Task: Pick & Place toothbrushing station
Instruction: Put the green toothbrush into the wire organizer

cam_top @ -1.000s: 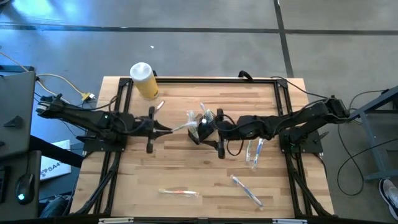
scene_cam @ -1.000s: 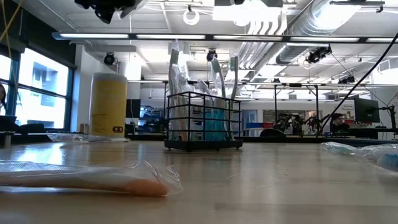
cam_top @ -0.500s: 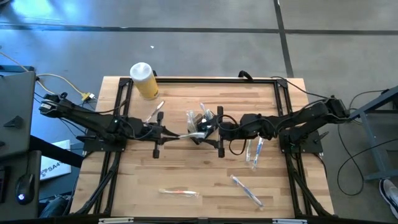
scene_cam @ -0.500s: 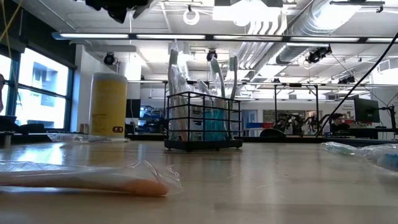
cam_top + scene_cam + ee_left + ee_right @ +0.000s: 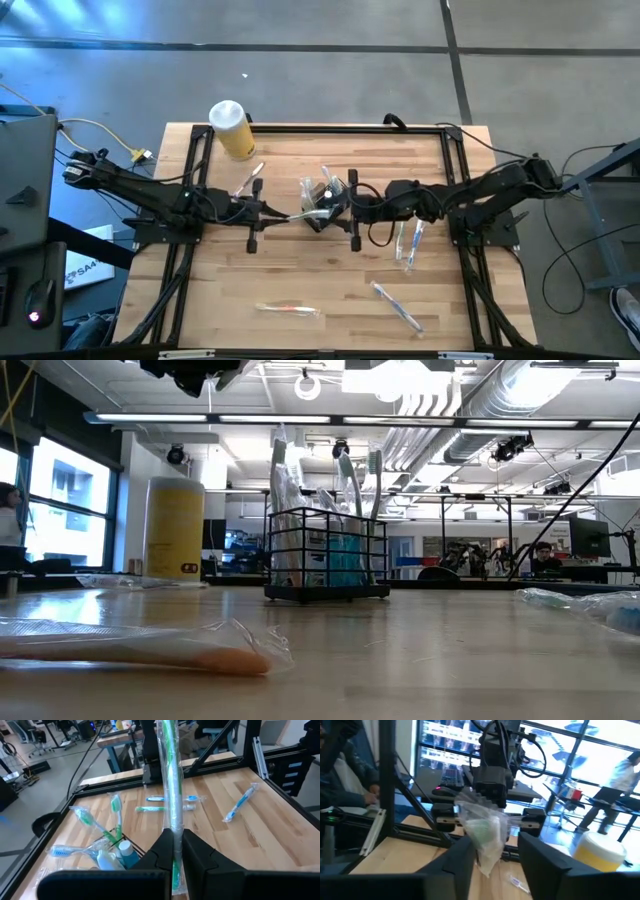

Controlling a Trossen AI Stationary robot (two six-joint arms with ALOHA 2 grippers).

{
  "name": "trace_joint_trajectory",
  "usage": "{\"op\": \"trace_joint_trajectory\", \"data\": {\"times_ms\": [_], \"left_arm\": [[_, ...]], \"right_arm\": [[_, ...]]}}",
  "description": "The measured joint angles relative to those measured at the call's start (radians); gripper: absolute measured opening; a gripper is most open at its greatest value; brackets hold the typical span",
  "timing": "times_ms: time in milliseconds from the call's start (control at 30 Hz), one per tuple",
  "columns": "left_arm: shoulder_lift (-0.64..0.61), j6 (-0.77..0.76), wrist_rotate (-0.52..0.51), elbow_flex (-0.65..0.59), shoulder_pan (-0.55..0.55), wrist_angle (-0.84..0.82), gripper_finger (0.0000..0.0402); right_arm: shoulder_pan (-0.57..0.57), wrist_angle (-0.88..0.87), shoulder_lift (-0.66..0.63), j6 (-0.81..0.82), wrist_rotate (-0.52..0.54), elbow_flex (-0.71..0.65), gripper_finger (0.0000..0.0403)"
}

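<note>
A: Where's the small black slatted wire caddy [image 5: 322,200]?

B: Mid-table on the pale wooden table [image 5: 300,270], nearer its far edge.

A: And the grippers?

B: Left gripper [image 5: 174,851] is clamped on a plastic-wrapped green toothbrush [image 5: 170,790]. Right gripper [image 5: 496,851] stands part-open around the same wrapped brush's other end; grip uncertain.

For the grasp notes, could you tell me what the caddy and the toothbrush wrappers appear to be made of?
The caddy looks like thin black wire, probably coated metal: open bars show the contents through them. The toothbrush wrapper looks like clear, glossy plastic film: it crinkles and glints.
</note>
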Motion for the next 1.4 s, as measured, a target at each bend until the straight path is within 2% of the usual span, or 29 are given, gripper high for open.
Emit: {"op": "trace_joint_trajectory", "data": {"times_ms": [267, 567, 667, 833, 933, 1033, 1167, 1233, 1400], "left_arm": [[0.0, 0.0, 0.004, 0.0, -0.001, -0.004, 0.0012], [0.0, 0.019, -0.015, 0.0, -0.001, -0.018, 0.0022], [0.0, -0.009, -0.04, 0.0, -0.001, -0.021, 0.0047], [0.0, -0.045, -0.089, 0.0, 0.0, -0.023, 0.0112], [0.0, -0.087, -0.163, 0.0, -0.001, -0.044, 0.0148], [0.0, -0.064, -0.187, 0.0, 0.0, -0.084, 0.0172], [0.0, -0.052, -0.187, 0.0, -0.001, -0.109, 0.0186], [0.0, -0.052, -0.187, 0.0, -0.001, -0.119, 0.0188], [0.0, -0.035, -0.194, 0.0, -0.001, -0.127, 0.0189]], "right_arm": [[-0.032, 0.0, 0.0, -0.007, -0.101, 0.0, 0.0018], [-0.033, -0.03, 0.0, -0.02, -0.131, 0.0, 0.0009], [-0.034, -0.037, 0.0, -0.017, -0.13, 0.0, 0.0008], [-0.03, -0.078, 0.0, 0.013, -0.14, 0.0, 0.0007], [-0.016, -0.101, 0.0, 0.013, -0.085, 0.0, 0.0007], [0.009, -0.134, 0.0, 0.013, 0.009, 0.0, 0.0006], [0.046, -0.198, 0.0, 0.013, 0.249, 0.0, 0.0006], [0.051, -0.236, 0.0, 0.025, 0.327, 0.0, 0.0006], [0.051, -0.292, 0.0, 0.116, 0.324, 0.0, 0.0006]]}}
